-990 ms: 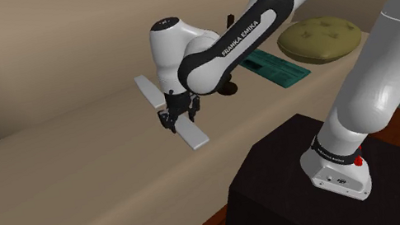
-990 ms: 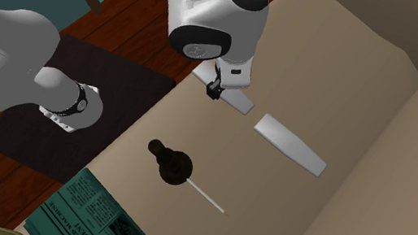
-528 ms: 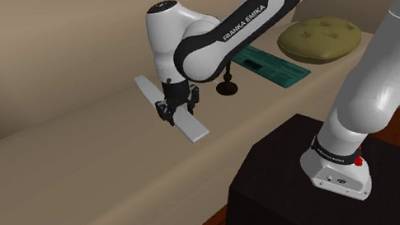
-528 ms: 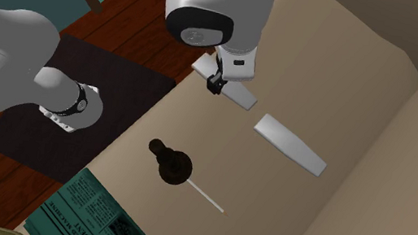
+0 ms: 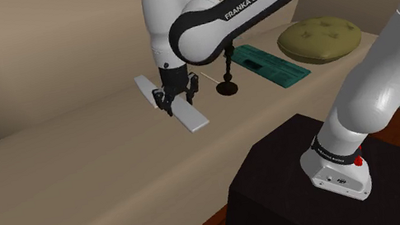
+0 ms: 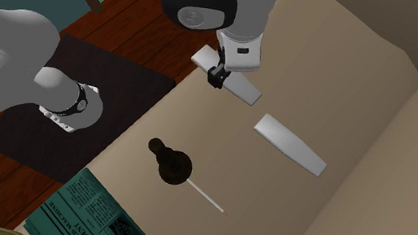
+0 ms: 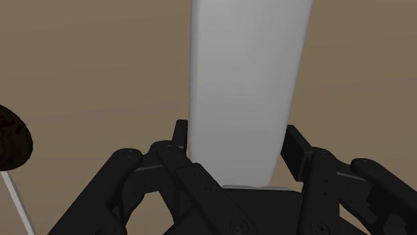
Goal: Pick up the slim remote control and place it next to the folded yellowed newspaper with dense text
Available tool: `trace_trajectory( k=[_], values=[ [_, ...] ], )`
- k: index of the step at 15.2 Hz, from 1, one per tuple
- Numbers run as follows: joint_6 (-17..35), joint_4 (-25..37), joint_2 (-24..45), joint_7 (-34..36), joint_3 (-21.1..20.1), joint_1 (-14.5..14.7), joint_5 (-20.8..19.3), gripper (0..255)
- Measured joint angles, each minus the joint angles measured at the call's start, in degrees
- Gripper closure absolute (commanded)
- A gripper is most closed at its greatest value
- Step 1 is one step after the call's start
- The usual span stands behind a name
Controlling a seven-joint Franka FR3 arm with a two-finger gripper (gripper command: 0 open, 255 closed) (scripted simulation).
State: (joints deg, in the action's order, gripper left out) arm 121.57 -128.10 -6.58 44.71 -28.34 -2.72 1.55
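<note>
The slim remote control (image 5: 193, 120) is a plain white slab, and my gripper (image 5: 176, 103) is shut on it near one end, holding it just above the beige surface (image 5: 90, 167). In the second exterior view the remote (image 6: 242, 90) sticks out on both sides of the gripper (image 6: 219, 77). The wrist view has the remote (image 7: 247, 80) clasped between both black fingers (image 7: 179, 133). The folded newspaper (image 5: 270, 66) is drawn teal with dense text and lies toward the shoulder view's right, beyond a dark object; its corner (image 6: 97, 218) is at the second exterior view's bottom.
A second white slab (image 5: 147, 89) (image 6: 290, 145) lies on the surface just behind the gripper. A dark round object with a thin white stick (image 5: 227, 86) (image 6: 170, 164) sits between remote and newspaper. An olive cushion (image 5: 319, 36) lies past the newspaper. The black stand (image 5: 301, 174) borders the surface.
The arm has risen and drawn back a little, carrying the remote up off the surface. The fingers stay shut on it. Nothing else has moved.
</note>
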Motion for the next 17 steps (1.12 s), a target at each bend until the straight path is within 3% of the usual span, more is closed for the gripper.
trace_trajectory(
  k=[6,12,17],
  values=[
    [-4.17,1.44,-3.01,-1.66,0.87,-0.14,1.37,255],
    [-4.63,-8.04,-13.38,-9.61,5.71,-0.83,4.74,255],
    [-5.72,-15.54,-21.84,-17.22,11.47,-2.0,5.07,255]
  ],
)
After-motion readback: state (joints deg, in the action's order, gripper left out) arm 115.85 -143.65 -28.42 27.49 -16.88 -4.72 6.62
